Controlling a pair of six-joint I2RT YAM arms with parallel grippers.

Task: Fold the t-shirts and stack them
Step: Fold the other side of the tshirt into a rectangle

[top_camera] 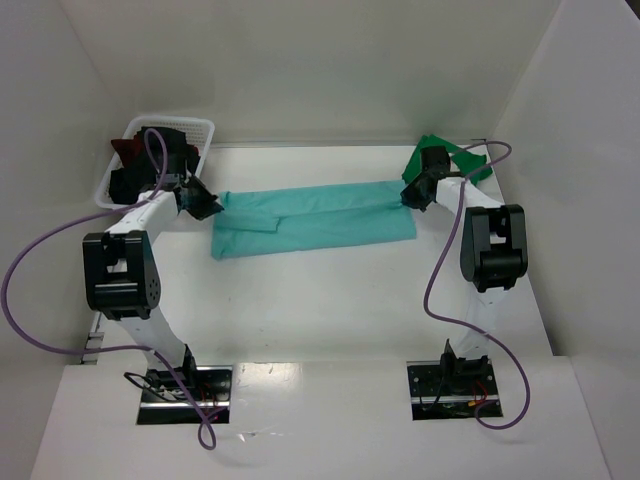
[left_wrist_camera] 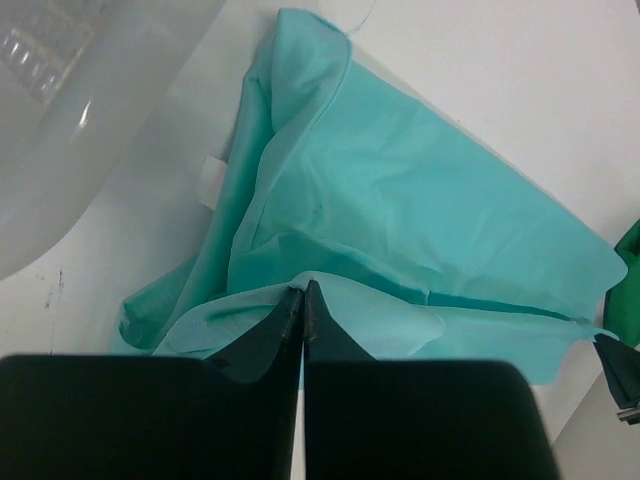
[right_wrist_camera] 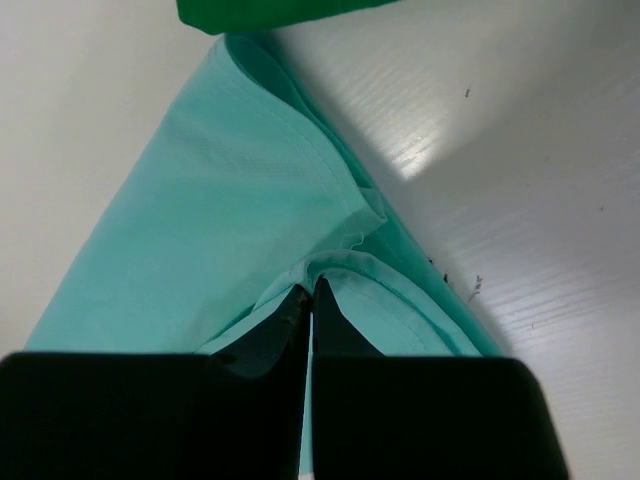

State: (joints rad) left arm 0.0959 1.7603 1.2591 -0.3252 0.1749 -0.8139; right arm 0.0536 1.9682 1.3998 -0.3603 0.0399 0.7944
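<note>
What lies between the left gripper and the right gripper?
The light teal cloth t-shirt, folded into a long band, spans from the left gripper to the right gripper; the top external view shows it.

You have the teal t-shirt [top_camera: 315, 218] lying as a long, folded band stretched between your two sets of jaws, with the left gripper [top_camera: 205, 203] touching one end and the right gripper [top_camera: 412, 193] touching the other. Just beyond the right jaws the green t-shirt [top_camera: 465, 160] lies bunched. Just beyond the left jaws the white basket [top_camera: 190, 121] holds the black and dark red t-shirts [top_camera: 175, 142].
</note>
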